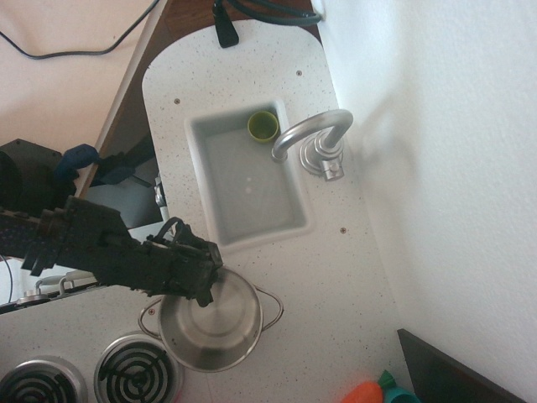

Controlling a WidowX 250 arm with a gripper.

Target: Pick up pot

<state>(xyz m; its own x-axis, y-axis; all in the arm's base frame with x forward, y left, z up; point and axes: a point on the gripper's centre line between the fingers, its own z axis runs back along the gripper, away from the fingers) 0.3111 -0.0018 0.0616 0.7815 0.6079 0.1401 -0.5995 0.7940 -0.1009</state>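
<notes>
The stainless-steel pot (216, 326) stands on the white speckled tabletop (336, 277), beside a stove burner (134, 369) and below the sink (248, 180). The black claw (204, 275) sits at the pot's upper-left rim; its opening cannot be made out.

— Any lettering, label or number to read anywhere?
— None legible: nothing printed on the pot (216, 323), the worktop (336, 277) or the green cup (263, 126)
</notes>
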